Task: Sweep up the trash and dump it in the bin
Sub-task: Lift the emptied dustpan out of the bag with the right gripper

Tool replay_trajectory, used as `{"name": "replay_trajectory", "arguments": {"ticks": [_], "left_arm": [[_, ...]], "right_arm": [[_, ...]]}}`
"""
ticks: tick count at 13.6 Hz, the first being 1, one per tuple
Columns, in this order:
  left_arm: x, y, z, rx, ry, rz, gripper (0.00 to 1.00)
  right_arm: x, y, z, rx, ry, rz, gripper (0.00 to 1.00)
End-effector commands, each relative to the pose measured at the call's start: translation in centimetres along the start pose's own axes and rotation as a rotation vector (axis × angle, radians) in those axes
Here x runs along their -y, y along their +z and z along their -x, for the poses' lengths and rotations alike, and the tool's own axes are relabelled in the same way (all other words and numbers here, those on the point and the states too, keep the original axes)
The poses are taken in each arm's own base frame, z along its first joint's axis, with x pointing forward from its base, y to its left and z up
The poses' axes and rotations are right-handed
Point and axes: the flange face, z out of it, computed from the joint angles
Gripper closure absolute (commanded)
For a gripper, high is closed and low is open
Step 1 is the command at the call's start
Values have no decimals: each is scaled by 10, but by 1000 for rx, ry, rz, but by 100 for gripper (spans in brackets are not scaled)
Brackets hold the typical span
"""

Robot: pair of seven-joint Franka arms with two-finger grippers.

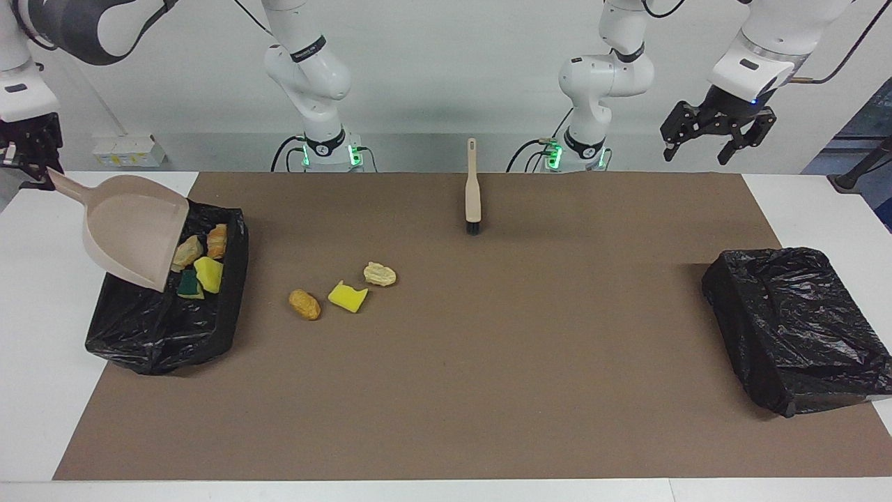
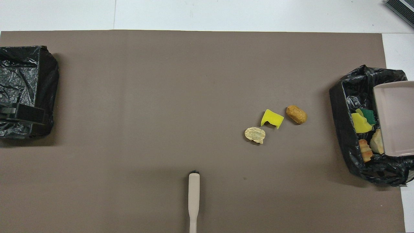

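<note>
My right gripper [image 1: 29,171] is shut on the handle of the beige dustpan [image 1: 132,237], which hangs tilted and empty over the black-lined bin [image 1: 160,335] at the right arm's end; the pan also shows in the overhead view [image 2: 394,118]. Several trash scraps lie in that bin [image 2: 343,97]: a yellow sponge [image 2: 360,123] with a green face, an orange-striped lump [image 2: 365,150] and a tan lump [image 2: 376,144]. Three scraps lie on the mat beside the bin: a brown lump [image 1: 304,305], a yellow sponge piece [image 1: 347,297] and a pale tan lump [image 1: 380,274]. My left gripper [image 1: 697,155] is open, raised at the left arm's end.
The beige brush [image 1: 472,185] lies on the brown mat [image 1: 488,362] near the robots, midway between the arms, bristles pointing away from them. A second black-lined bin [image 1: 794,328] stands at the left arm's end of the table.
</note>
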Motion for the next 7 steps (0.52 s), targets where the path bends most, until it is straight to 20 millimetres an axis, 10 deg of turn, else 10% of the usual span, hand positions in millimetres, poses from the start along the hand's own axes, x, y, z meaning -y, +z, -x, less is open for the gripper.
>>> {"name": "replay_trajectory", "arguments": {"ticks": [1,7], "left_arm": [[4,-8,7,14,6,-18,0],[14,-9,4,-3,-11,-58,0]], "right_arm": [[-19,-6,-56,-44,91,6,100],[-48,-25,-183,-77,548,-1,100]]}}
